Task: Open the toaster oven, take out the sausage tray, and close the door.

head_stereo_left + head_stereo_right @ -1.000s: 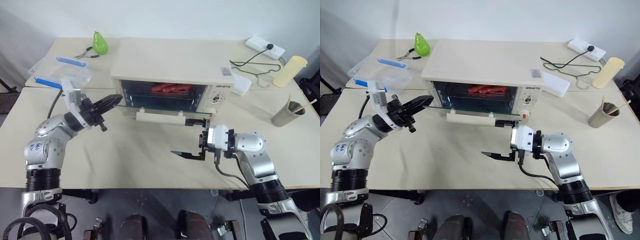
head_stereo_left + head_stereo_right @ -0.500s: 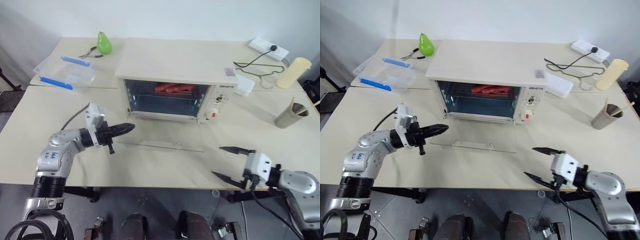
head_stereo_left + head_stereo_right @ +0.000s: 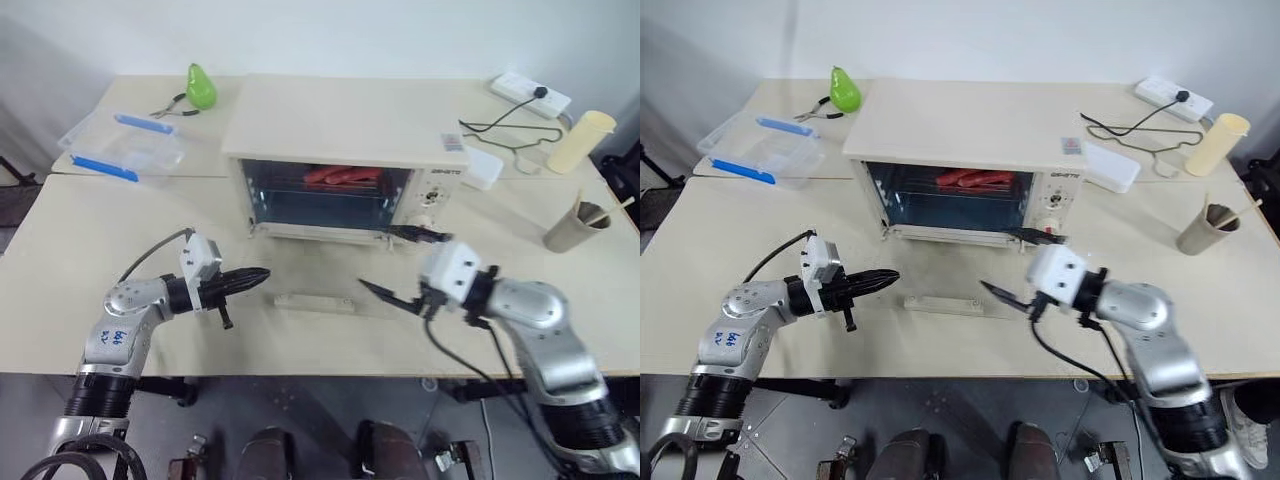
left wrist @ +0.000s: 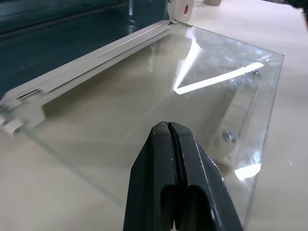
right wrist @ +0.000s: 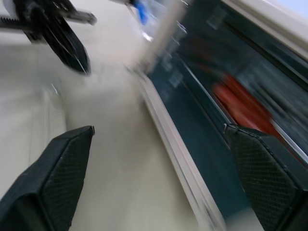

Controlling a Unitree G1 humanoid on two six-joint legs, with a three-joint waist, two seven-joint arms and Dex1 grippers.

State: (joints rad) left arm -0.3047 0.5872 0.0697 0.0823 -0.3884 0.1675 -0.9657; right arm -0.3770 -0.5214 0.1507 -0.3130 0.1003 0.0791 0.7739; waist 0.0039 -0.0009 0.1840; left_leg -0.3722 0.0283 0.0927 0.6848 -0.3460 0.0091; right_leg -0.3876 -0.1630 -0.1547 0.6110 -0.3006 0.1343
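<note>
The cream toaster oven (image 3: pixel 345 125) stands mid-table. Its glass door (image 4: pixel 192 86) lies folded down flat in front of it, the bar handle (image 3: pixel 315 302) nearest me. Red sausages (image 3: pixel 345 175) on the sausage tray show on the rack inside; the tray itself is hard to make out. My left gripper (image 3: pixel 255 275) is shut with nothing in it, low at the door's left edge and pointing across the glass. My right gripper (image 3: pixel 405 268) is open and empty over the door's right end, in front of the knob panel, pointing left across the oven's front.
A clear plastic box with blue clips (image 3: pixel 120 150), a green pear (image 3: pixel 200 88) and pliers (image 3: pixel 170 108) sit at the far left. A white box (image 3: pixel 483 168), power strip (image 3: pixel 530 95), cream cylinder (image 3: pixel 578 140) and grey cup with sticks (image 3: pixel 575 228) stand on the right.
The door has gone from half open to flat on the table. My left gripper sank beside it. My right gripper swung out toward the near right edge, then back to the oven front.
</note>
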